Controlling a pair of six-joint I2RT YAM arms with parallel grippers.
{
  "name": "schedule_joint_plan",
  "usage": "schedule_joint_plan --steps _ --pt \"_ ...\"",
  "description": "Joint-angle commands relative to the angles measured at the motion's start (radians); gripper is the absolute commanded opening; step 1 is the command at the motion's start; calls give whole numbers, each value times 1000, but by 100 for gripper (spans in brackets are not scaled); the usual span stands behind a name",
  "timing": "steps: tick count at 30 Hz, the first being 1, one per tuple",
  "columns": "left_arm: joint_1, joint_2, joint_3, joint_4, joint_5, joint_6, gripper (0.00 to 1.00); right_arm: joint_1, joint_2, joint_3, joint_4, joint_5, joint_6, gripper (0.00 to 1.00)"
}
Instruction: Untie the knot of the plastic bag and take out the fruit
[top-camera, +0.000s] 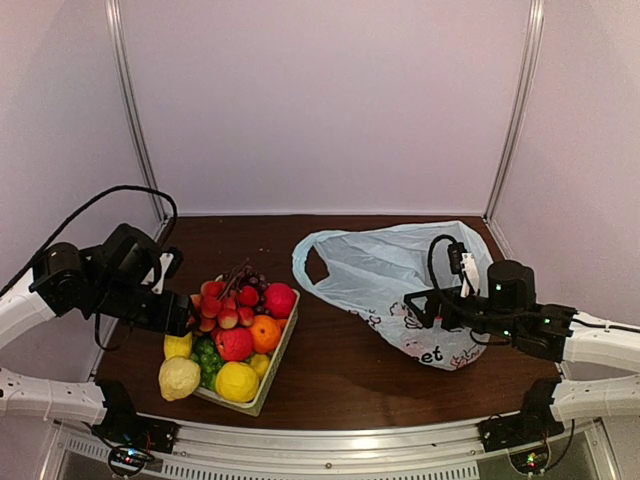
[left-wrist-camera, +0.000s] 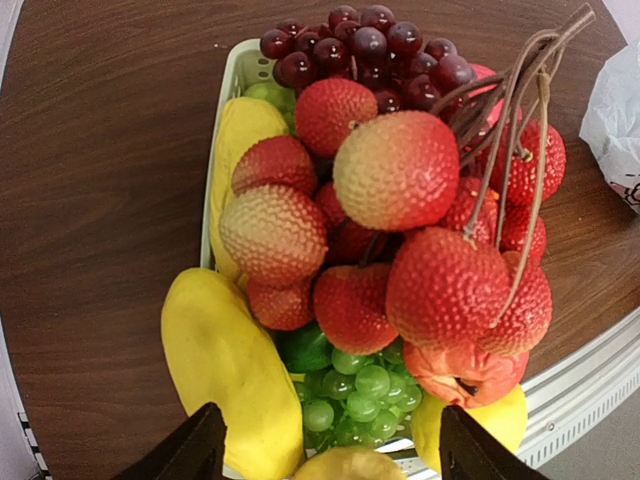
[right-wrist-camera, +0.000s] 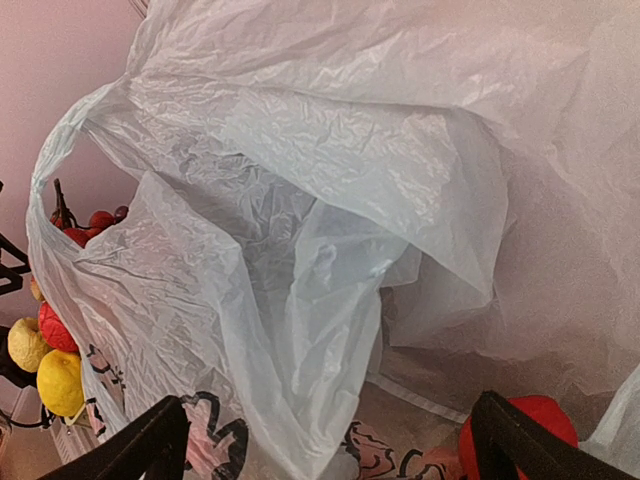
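Two open, empty: left end effector (left-wrist-camera: 328, 445) over the basket (top-camera: 280, 365) of fruit (left-wrist-camera: 400, 170), lower left; right end effector (right-wrist-camera: 330, 440) over the plastic bag (top-camera: 390, 270), centre right. Film judged light, limp, slippery; pinch a gathered fold, not flat sheet.

Pale blue plastic bag (top-camera: 400, 265) with dark print — fruit (top-camera: 234, 343) red, yellow, green, orange — dark brown table (top-camera: 340, 385).

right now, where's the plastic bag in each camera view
top external: the plastic bag lies right of centre, spread out with a handle loop pointing left.
left wrist: only a pale sliver of it shows at the upper right edge.
right wrist: it fills almost the whole picture.
shared landmark: the fruit pile, lower left in top external, centre in left wrist, left edge in right wrist.
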Motion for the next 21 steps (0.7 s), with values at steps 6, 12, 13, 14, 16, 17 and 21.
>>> schedule_joint_plan --steps 6,12,13,14,16,17,21 --pt "7 -30 14 -2 5 -17 76 1 -2 15 2 6 -10 99" --pt "7 -33 17 19 35 -16 78 1 1 15 29 -75 -32 99" --pt "7 -34 17 26 44 -17 79 1 2 20 28 -89 -37 99" --pt "7 -37 17 35 51 -16 80 2 2 23 27 -102 -42 99" --pt "7 -41 15 54 65 -16 84 1 1 33 15 -123 -58 99" --pt "7 -43 15 63 70 -16 85 1 0 42 0 -119 -69 99" --pt "7 -45 23 98 102 -7 88 2 1 98 -116 -91 -128 99"
